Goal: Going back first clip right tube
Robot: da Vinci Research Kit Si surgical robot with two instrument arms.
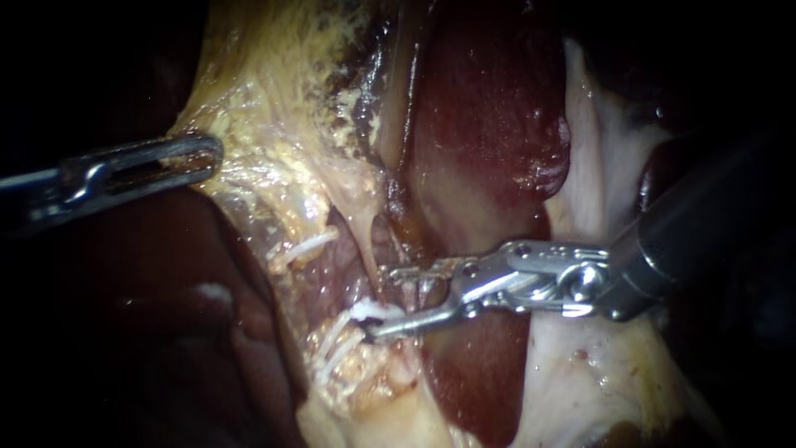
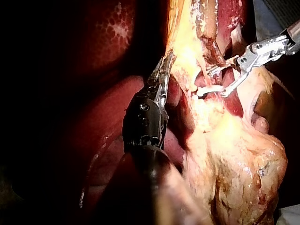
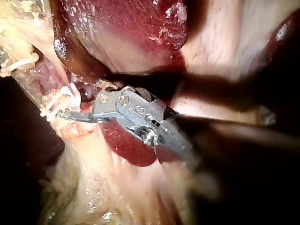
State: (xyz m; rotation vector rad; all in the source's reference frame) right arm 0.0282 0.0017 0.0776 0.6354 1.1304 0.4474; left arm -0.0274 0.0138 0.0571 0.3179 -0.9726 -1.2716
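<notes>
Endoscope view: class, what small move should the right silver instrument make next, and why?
Probably draw the right silver instrument straight back along its shaft with the jaws open: a gap shows between them, and the small white clip sits by the lower jaw's tip, apparently released.

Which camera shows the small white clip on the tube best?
Endoscope view: the small white clip sits close, well lit, by the right instrument's open jaws. Both wrist views show it fairly plainly too.
</notes>
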